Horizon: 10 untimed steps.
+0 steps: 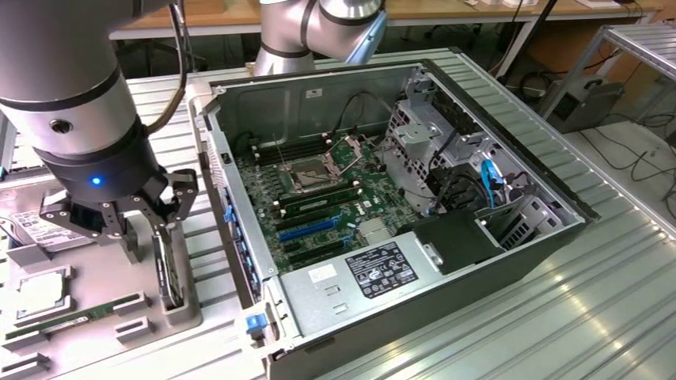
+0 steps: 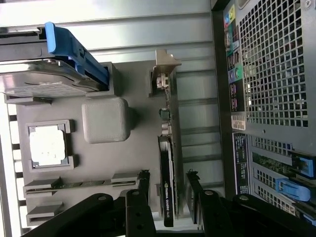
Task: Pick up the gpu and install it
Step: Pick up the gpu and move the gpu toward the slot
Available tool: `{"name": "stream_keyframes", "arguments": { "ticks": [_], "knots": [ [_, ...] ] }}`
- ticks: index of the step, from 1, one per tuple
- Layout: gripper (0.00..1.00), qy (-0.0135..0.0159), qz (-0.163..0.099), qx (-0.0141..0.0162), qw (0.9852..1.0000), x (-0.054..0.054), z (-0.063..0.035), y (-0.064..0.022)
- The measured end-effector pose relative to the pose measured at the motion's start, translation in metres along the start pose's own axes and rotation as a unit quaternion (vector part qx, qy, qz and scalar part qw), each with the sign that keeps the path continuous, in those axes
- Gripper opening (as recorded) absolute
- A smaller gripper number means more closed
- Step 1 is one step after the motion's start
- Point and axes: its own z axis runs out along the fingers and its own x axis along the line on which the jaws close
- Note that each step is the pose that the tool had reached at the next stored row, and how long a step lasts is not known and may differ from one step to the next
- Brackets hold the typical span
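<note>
Pincer (image 2: 167,176) spread astride gpu (image 2: 168,205); wrist view: gap each side

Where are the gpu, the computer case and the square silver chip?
gpu (image 2: 167,195): wrist view, on its dark cover.
computer case (image 1: 401,317): exterior view, on its dark outer wall.
chip (image 2: 47,144): wrist view, on its shiny top.

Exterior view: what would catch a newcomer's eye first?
The open computer case sits in the middle, its motherboard exposed. At the exterior view's left, the pincer hangs open over the gray tray, straddling the gpu that stands on edge.
</note>
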Motion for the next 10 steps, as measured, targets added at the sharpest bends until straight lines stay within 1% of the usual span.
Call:
{"name": "stream_keyframes", "arguments": {
  "ticks": [7,9,10],
  "knots": [
    [0.42,0.0001,0.001,-0.0015,1.0,-0.002,0.0114,-0.0002],
    [0.42,0.0001,0.001,-0.0023,1.0,-0.003,0.0179,-0.0003],
    [0.42,0.0002,0.001,-0.0025,1.0,-0.003,0.0196,-0.0004]
  ]
}}
